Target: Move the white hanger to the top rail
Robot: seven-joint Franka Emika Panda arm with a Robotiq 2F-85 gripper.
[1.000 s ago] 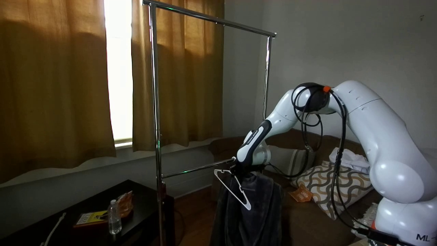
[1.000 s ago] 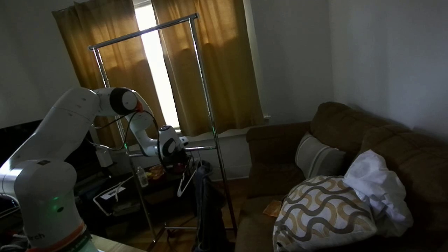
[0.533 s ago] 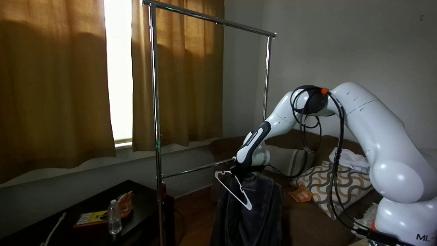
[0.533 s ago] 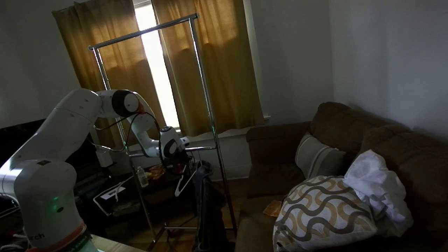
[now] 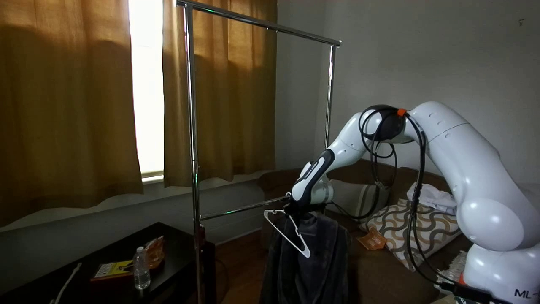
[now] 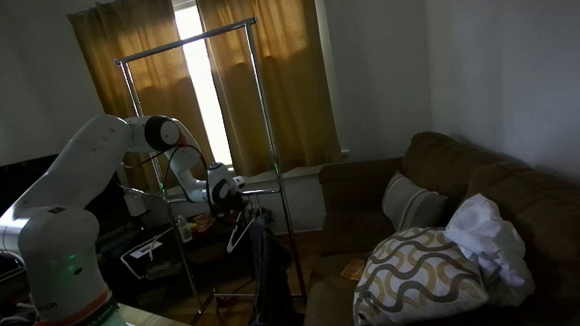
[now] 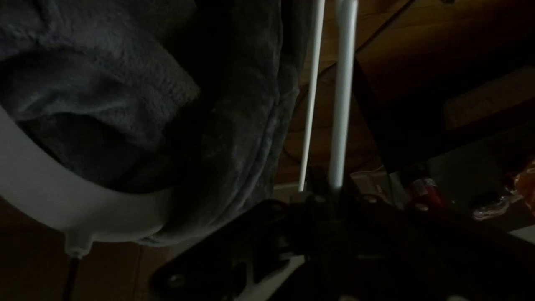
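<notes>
one white hanger (image 7: 344, 92), fast in the clenched hand (image 7: 319, 198); about as high as half a second ago

Lower right of an exterior view: you could read "ML-" in dark lettering (image 5: 523, 293) on your arm's base (image 5: 498, 270), cut by the frame edge. Lower left of an exterior view: you could read "rch" in dark letters (image 6: 49, 306) on that base. Print on the wrist's black strip (image 5: 313, 170), right of center, and the yellow cover (image 5: 112, 269), lower left, was too small or blurred for you to make out.
</notes>
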